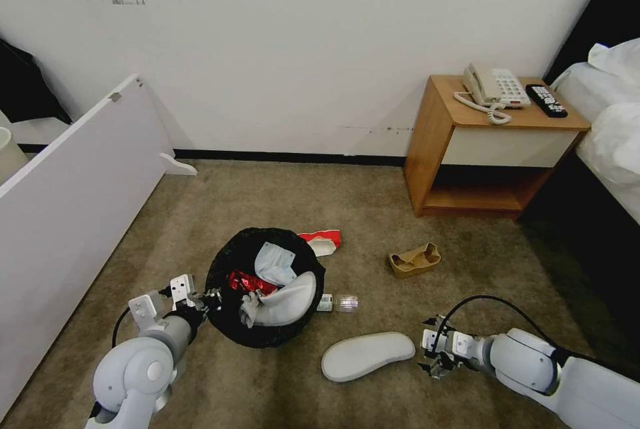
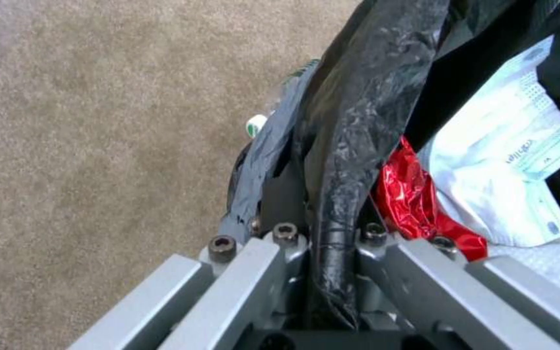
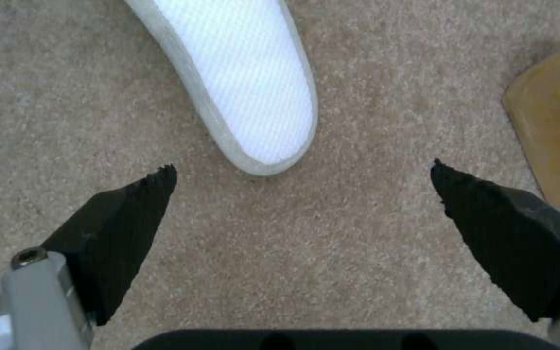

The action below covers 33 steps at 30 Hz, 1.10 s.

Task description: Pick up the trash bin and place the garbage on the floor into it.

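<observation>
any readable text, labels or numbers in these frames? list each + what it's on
None can be read with confidence.
Pale packet in the trash bin: a short printed word and small round marks, too blurred to quote.
Small bottle on the floor: label too small.
Phone keypad and remote buttons: too small.
Red-and-white wrapper: no legible print.

slipper (image 1: 368, 355) right of trash bin (image 1: 230, 269)
</observation>
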Tool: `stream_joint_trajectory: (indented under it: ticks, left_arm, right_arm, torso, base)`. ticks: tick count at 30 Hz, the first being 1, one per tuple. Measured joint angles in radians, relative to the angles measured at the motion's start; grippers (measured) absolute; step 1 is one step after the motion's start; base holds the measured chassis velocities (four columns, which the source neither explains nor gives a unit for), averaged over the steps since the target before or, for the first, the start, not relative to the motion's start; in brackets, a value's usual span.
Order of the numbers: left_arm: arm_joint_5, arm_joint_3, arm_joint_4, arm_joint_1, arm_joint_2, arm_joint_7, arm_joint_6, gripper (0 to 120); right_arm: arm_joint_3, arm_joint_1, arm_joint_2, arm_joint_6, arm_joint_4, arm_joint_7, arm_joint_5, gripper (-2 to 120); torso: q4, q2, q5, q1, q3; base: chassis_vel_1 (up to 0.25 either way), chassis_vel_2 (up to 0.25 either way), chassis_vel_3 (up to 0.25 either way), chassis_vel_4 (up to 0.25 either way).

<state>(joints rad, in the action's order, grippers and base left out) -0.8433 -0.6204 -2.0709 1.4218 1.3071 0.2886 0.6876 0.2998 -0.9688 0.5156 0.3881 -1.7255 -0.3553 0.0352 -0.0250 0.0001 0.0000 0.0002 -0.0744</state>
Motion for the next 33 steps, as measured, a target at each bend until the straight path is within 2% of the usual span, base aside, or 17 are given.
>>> stream_joint_trajectory:
  ticks: [16,33]
  left_arm:
    - [0.007,0.000,-0.003,0.004,0.010,-0.001,-0.001,1]
    - [0.013,-0.001,0.012,0.002,0.023,-0.001,-0.001,1]
  right_arm:
    - [0.017,0.024,0.052,-0.022,0.050,-0.013,-0.011,100]
    - [0.107,0.134,0.169,-0.082,0.187,-0.040,-0.017,100]
  torso:
    - [0.0000,0.000,0.0000,0.000,0.000]
    - [-0.0001,0.000,-0.0001,0.000,0.000]
  base:
    - [0.000,0.000,0.000,0.000]
    - [0.000,0.000,0.000,0.000]
